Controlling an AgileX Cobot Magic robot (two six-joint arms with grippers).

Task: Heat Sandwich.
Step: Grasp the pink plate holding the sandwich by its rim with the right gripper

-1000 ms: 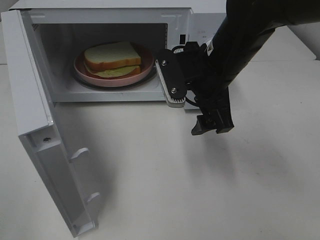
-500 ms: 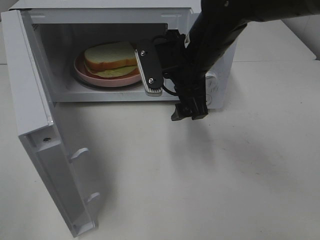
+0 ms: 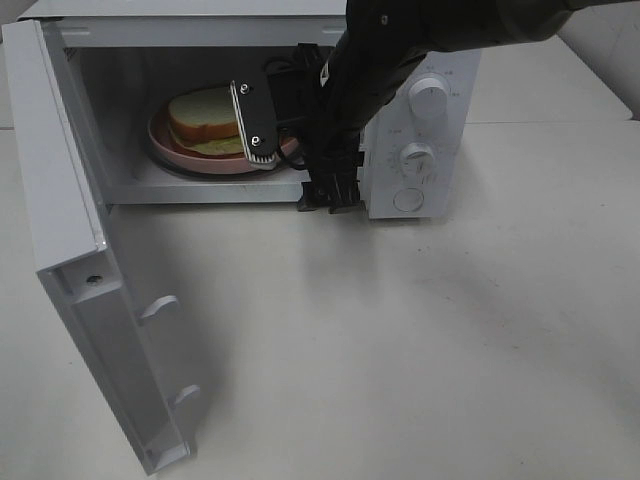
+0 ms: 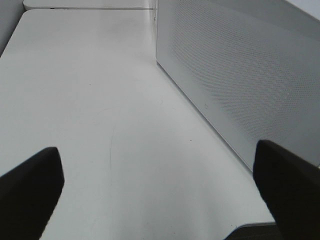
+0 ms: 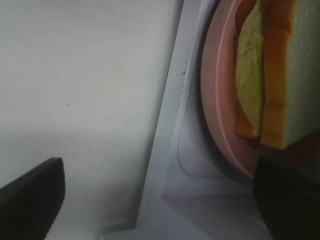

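I see my right gripper (image 3: 262, 125), jaws apart and empty, just right of the sandwich (image 3: 205, 120) at upper-centre frame.

White microwave (image 3: 420, 110), door (image 3: 80, 260) open, holds pink plate (image 3: 200, 155).

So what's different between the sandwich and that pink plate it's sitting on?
The sandwich is square and thick, stacked in layers; the pink plate is round, flat and wider, its rim showing past the bread. The sandwich is white bread with tan crust and yellow-green filling, seen close in the right wrist view; the plate is one plain pink. The sandwich lies on top; the plate rests on the microwave floor. Both sit inside the open microwave.
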